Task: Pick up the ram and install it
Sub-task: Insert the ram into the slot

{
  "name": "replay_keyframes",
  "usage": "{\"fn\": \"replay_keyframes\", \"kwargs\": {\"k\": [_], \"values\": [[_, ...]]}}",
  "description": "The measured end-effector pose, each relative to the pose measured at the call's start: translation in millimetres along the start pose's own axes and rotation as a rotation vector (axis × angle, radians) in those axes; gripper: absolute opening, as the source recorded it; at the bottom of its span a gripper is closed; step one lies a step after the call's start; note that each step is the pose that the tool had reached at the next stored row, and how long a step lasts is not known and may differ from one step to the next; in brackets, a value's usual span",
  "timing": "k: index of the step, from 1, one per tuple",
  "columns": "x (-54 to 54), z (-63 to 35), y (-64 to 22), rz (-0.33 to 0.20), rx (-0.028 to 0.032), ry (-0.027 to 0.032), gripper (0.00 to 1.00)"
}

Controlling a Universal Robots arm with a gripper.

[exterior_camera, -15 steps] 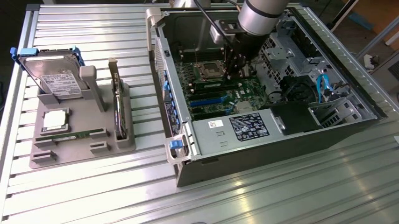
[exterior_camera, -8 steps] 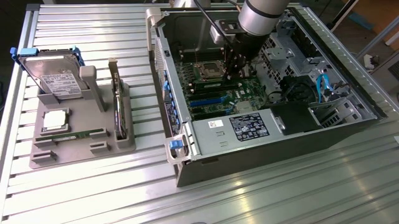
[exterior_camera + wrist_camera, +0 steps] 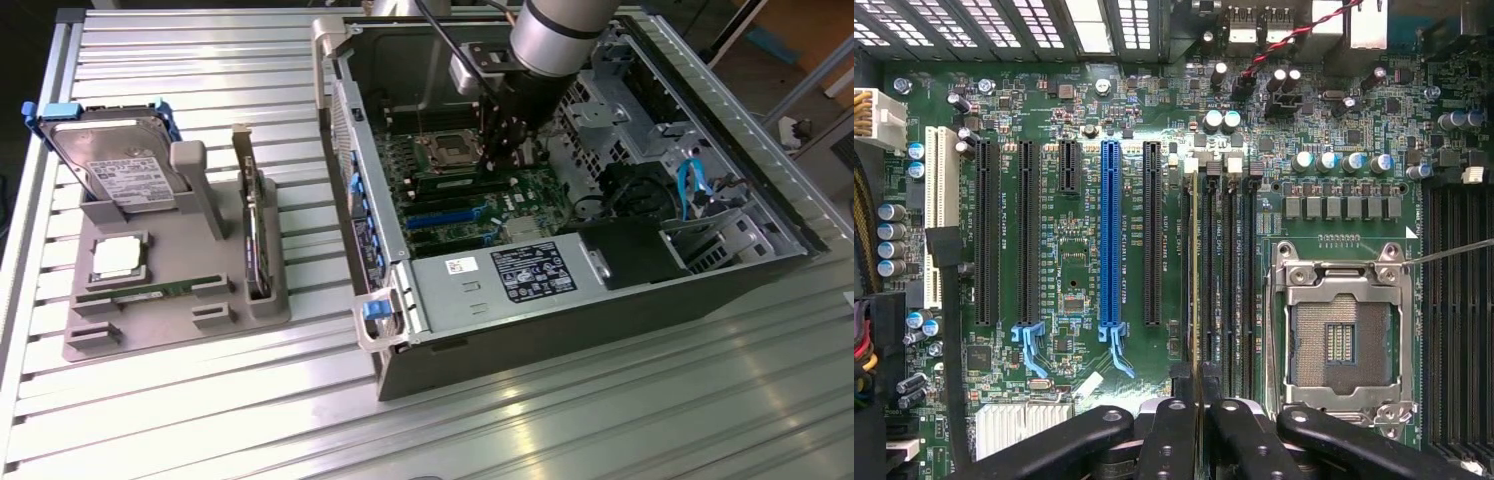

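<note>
1. Hanging inside the open black computer case (image 3: 561, 330), the black metal claw (image 3: 1200, 392) has its fingers (image 3: 1174, 440) almost together; whether they grip anything I cannot tell.
2. The long thin green ram stick (image 3: 134, 292) lies well apart from the claw, outside the case, in a grey plastic holder (image 3: 174, 320) on the counter (image 3: 534, 420).

Thin greenish ram (image 3: 1195, 270) edge-on btwn fingers (image 3: 1172, 432), beside CPU socket (image 3: 1342, 340)
</note>
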State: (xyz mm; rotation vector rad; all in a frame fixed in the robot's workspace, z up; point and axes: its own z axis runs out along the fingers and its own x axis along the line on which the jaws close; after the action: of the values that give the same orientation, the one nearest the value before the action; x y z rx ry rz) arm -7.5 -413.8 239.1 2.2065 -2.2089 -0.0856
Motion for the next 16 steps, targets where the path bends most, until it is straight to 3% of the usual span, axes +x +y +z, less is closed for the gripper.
{"fn": "replay_keyframes", "kwargs": {"k": [16], "values": [[0.1, 3.3, -0.2, 0.0, 0.0, -0.0001, 0.12]]}}
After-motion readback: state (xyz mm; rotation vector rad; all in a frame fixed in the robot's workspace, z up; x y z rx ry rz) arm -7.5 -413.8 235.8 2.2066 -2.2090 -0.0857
